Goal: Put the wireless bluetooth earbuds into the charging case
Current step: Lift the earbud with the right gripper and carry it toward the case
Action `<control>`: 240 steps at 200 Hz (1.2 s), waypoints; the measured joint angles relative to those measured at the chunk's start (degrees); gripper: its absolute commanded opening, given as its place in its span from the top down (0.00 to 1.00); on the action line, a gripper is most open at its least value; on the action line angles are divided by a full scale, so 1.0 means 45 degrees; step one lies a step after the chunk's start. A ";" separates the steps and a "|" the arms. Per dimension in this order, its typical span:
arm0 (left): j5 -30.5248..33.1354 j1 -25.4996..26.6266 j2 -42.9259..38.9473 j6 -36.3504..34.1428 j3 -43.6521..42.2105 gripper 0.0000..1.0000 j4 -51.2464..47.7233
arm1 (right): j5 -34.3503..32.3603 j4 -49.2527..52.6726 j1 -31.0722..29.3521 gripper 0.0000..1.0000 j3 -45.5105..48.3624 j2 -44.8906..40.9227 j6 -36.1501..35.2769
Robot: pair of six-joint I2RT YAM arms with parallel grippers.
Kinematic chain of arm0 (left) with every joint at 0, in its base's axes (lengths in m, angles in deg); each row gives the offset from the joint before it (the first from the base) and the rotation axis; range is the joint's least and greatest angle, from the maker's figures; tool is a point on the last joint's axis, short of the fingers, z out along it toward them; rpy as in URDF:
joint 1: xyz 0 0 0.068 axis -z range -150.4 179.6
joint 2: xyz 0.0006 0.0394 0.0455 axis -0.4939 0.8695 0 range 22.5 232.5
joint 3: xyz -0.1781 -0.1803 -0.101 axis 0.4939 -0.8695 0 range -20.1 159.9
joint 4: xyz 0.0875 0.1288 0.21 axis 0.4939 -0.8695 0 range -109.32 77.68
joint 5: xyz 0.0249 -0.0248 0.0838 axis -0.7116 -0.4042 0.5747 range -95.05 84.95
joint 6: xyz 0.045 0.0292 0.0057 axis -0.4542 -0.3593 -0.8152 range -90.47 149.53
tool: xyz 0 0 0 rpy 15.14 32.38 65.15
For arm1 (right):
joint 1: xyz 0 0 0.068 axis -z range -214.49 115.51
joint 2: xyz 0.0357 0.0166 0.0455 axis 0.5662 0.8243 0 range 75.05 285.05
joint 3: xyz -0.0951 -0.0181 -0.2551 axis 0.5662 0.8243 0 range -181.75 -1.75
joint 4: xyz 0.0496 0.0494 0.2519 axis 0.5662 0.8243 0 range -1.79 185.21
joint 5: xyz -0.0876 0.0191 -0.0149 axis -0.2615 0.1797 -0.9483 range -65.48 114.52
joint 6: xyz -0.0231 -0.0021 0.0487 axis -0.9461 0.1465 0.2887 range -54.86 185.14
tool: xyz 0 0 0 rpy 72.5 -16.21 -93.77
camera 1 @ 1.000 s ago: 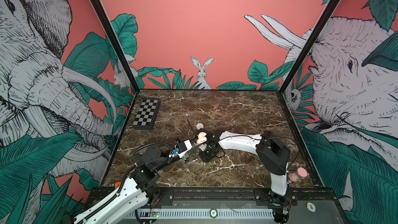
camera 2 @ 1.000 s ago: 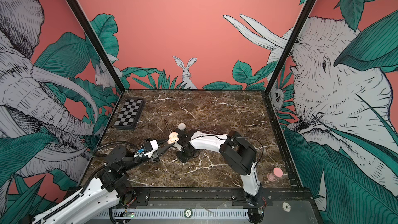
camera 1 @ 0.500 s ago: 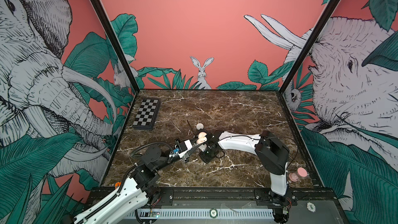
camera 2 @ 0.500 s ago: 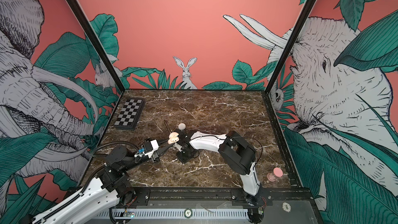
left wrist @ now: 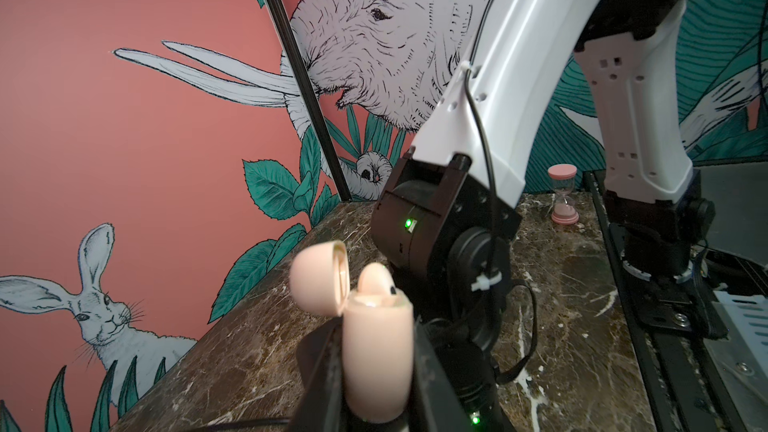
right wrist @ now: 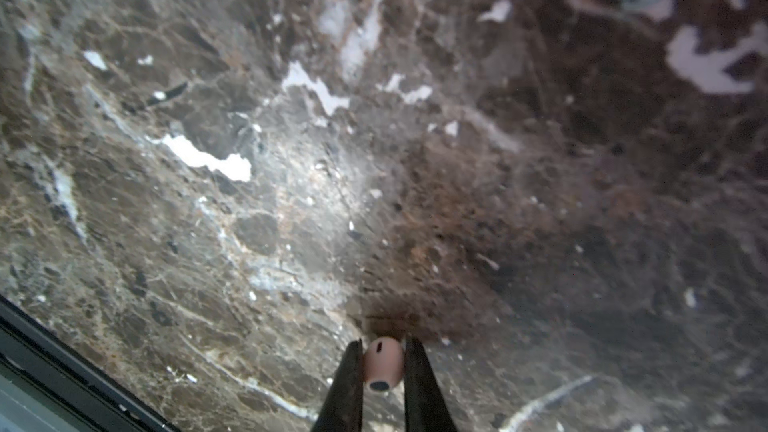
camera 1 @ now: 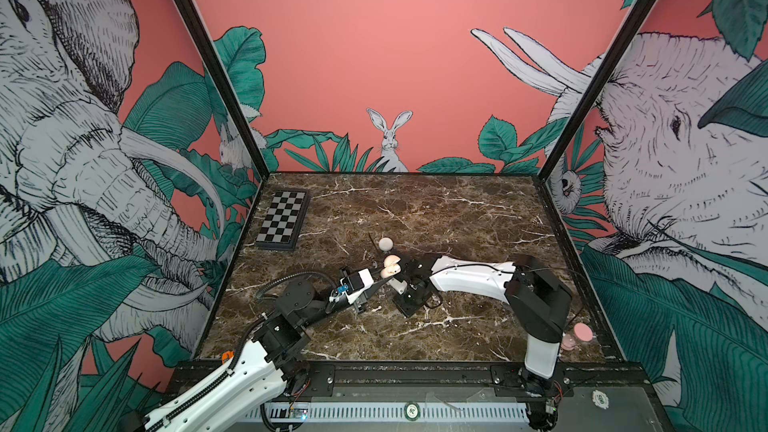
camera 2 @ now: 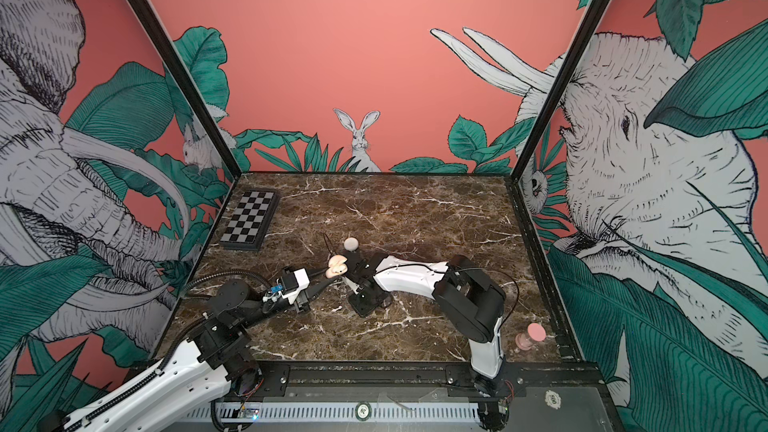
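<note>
Nearest us, the black front rail (camera 1: 415, 371) carries both arm bases. Past it we note the marble tabletop (camera 1: 457, 218), dark brown with white veins. A pink hourglass (camera 1: 577, 336) stands upright in the near right corner, well apart from the work. At mid-table the left gripper (left wrist: 376, 338) is clamped on the charging case (left wrist: 376, 363), pale peach and held upright, its lid (left wrist: 316, 276) hinged open. The seated earbud (left wrist: 374, 280) sits in the case, its top showing above the rim. Just right of the case the right gripper (right wrist: 384, 342) points down, jaws narrow and pinching the second earbud (right wrist: 383, 361) low over the marble; we cannot tell whether it touches the surface. Beyond both, a small off-white ball (camera 1: 385, 243) rests near the case. A chessboard (camera 1: 284, 222) lies flat at the far left edge. The back wall (camera 1: 374, 35) is coral with a painted rabbit (camera 1: 390, 139) among green leaves; the side walls show drawn elephants.
</note>
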 measured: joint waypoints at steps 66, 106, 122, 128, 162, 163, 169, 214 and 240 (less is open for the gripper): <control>-0.0005 0.0000 0.0117 0.0000 0.0000 1.00 0.0000 | -0.0379 0.0219 0.0840 0.85 0.0641 -0.0418 -0.0209; -0.0005 0.0000 0.0175 0.0000 0.0000 1.00 0.0000 | -0.0578 0.0272 0.0845 0.83 0.0641 -0.0403 -0.0238; -0.0005 0.0000 0.0185 0.0000 0.0000 1.00 0.0000 | -0.0641 0.0287 0.0845 0.80 0.0641 -0.0311 -0.0233; -0.0005 0.0000 0.0189 0.0000 0.0000 1.00 0.0000 | -0.0656 0.0291 0.0845 0.79 0.0641 -0.0267 -0.0228; -0.0005 0.0000 0.0189 0.0000 0.0000 1.00 0.0000 | -0.0661 0.0306 0.0845 0.75 0.0641 -0.0219 -0.0209; -0.0005 0.0000 0.0189 0.0000 0.0000 1.00 0.0000 | -0.0661 0.0306 0.0845 0.75 0.0641 -0.0219 -0.0204; -0.0005 0.0000 0.0189 0.0000 0.0000 1.00 0.0000 | -0.0661 0.0306 0.0845 0.75 0.0641 -0.0219 -0.0204; -0.0005 0.0000 0.0185 0.0000 0.0000 1.00 0.0000 | -0.0753 0.0301 0.0855 0.76 0.0641 -0.0199 -0.0121; -0.0029 0.0000 0.0185 0.0000 0.0000 1.00 0.0000 | -0.0942 0.0311 0.0860 0.77 0.0631 -0.0189 -0.0029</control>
